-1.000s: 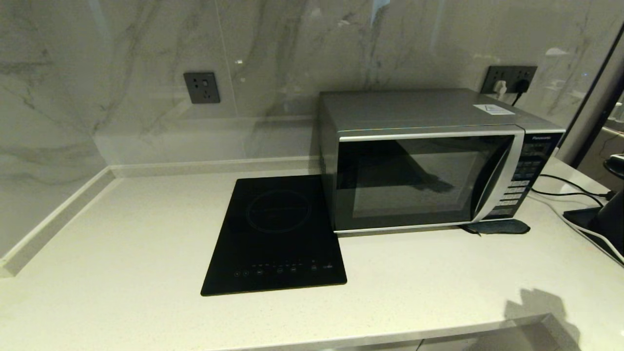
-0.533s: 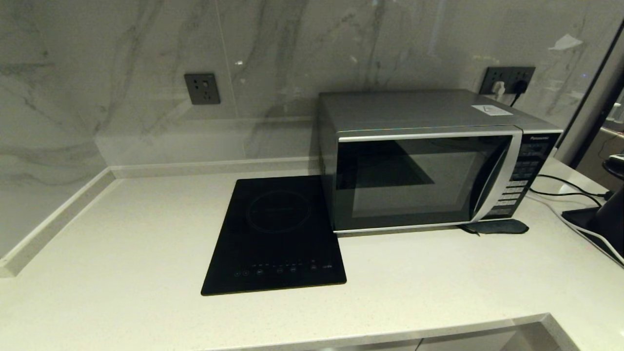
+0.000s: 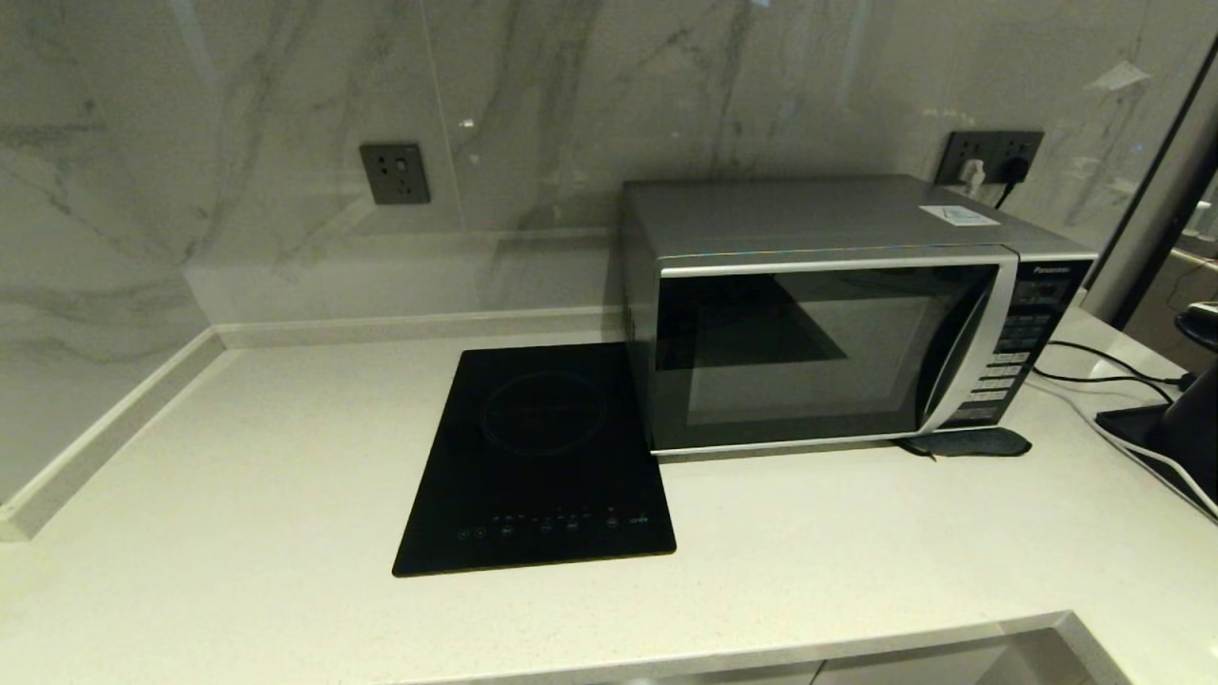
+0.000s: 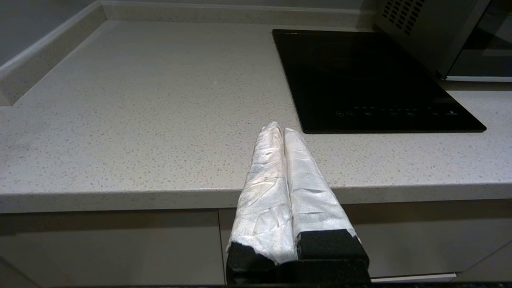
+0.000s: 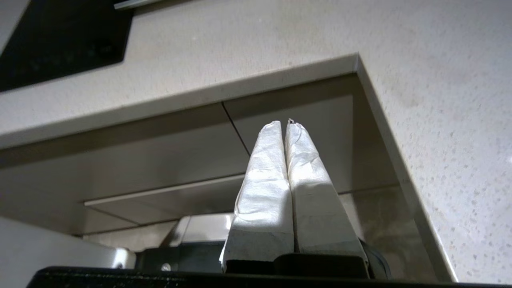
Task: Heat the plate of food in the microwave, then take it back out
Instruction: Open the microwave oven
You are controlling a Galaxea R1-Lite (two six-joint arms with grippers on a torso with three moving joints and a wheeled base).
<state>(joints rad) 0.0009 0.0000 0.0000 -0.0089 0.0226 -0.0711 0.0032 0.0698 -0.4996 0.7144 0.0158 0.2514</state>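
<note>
The silver microwave (image 3: 828, 314) stands at the back right of the counter with its dark glass door closed; one corner of it shows in the left wrist view (image 4: 432, 32). The plate of food is out of view. Neither arm shows in the head view. My left gripper (image 4: 282, 130) is shut and empty, hanging at the counter's front edge left of the cooktop. My right gripper (image 5: 285, 125) is shut and empty, lowered below the counter's edge near its front right corner, facing the cabinet fronts.
A flat black induction cooktop (image 3: 538, 457) lies left of the microwave. A dark cloth (image 3: 971, 442) lies under the microwave's front right corner. Cables (image 3: 1104, 371) and a black device (image 3: 1170, 428) sit at the far right. The counter (image 3: 238, 495) steps in at the front right corner (image 3: 1070, 618).
A shadow on the counter's front right corner and a dark reflection in the microwave door have gone from the head view. Nothing on the counter has moved.
</note>
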